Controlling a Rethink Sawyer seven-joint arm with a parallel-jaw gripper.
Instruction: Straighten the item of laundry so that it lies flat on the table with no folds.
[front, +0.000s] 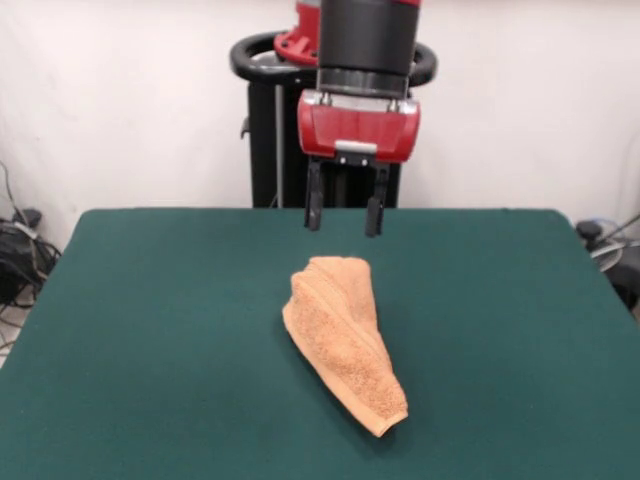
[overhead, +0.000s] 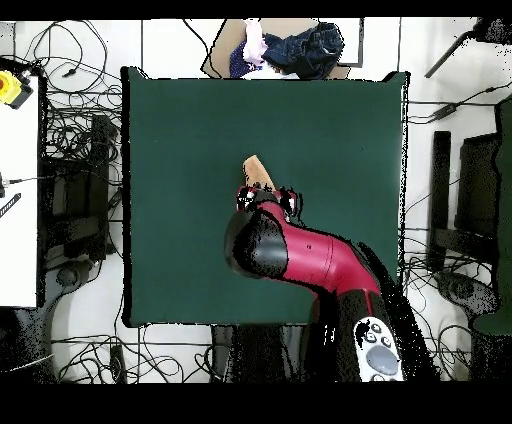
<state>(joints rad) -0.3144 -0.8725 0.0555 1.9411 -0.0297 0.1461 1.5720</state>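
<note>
orange terry towel (front: 343, 340) lies bunched in a long folded wedge mid-surface (front: 150, 330) (nowhere near flat); the gripper (front: 346, 212) hangs spread and empty above its far end, probably lining up a pinch.

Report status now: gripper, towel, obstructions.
Gripper open, empty, hanging above the towel's far end. Towel bunched in a long folded wad mid-table, not flat. Nothing else on the table; a pile of clothes beyond its edge opposite the robot.
</note>
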